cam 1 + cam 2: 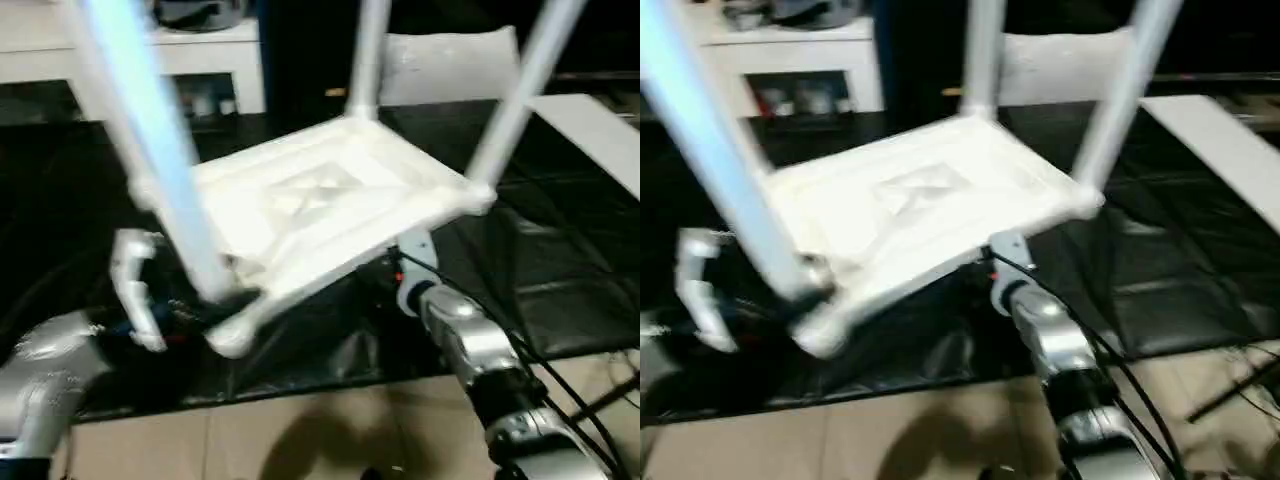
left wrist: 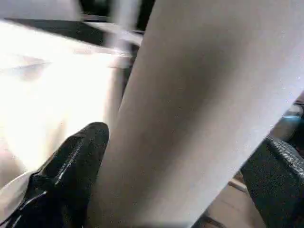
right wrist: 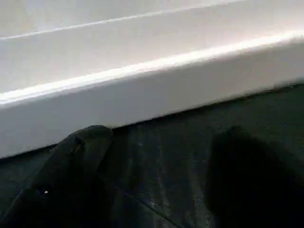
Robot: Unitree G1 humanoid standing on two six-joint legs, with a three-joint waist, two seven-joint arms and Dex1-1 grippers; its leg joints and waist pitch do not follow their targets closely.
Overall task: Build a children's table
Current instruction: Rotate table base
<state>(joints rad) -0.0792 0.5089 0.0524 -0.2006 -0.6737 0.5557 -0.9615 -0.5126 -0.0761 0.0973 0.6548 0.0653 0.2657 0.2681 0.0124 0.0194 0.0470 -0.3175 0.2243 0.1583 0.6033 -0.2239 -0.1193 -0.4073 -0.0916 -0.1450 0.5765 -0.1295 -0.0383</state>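
The children's table point(image 1: 320, 200) lies upside down and tilted on the black surface point(image 1: 560, 290), legs up, the left gripper point(image 2: 180, 156) straddling one leg point(image 2: 199, 109), the right gripper point(image 3: 156, 175) released beside its rim.

A black work surface point(image 1: 560, 300) carries the upside-down children's table point(image 1: 320, 200), tilted, legs pointing up. Right of that table, a flat white panel point(image 1: 600, 130) lies on the black surface.

No text, label, brand, number or sign can be read anywhere.
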